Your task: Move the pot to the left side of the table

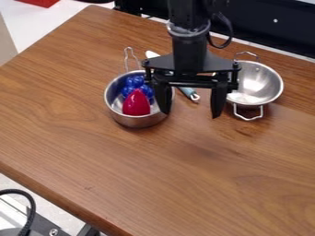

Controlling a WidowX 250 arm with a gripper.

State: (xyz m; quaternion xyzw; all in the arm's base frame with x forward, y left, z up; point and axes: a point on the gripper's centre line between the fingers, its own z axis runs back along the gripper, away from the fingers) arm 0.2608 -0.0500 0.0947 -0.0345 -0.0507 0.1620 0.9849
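Below the gripper [190, 114], a brown wood-grained table [154, 184] is shown, marked by a soft shadow. Behind the gripper, a black panel [277, 32] is seen past the table's far edge. Up and to the gripper's left in the view, a pale floor [37, 25] and part of a red object [40, 2] are shown; down and left, a black cable [29, 203] is looped.
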